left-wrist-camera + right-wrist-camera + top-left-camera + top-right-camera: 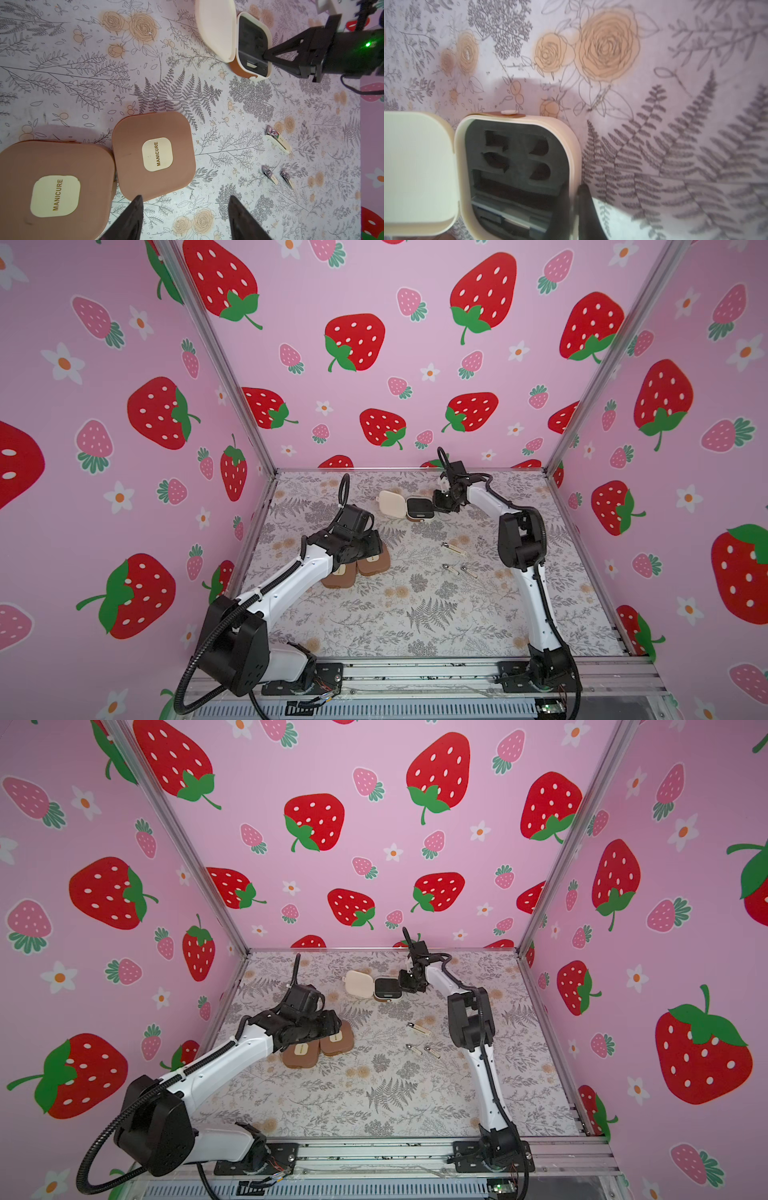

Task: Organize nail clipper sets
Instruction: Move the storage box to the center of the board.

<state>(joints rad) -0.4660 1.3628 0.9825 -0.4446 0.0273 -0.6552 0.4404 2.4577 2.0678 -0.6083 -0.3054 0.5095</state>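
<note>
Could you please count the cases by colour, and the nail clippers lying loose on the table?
Brown cases: 2
Cream case: 1
Loose nail clippers: 3
Total: 6

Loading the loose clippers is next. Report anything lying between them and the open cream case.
Nothing visible lies between them: only bare table separates the three clippers and the open cream case. The right gripper is shut on the case's rim, one finger inside; the two brown cases sit well aside.
</note>
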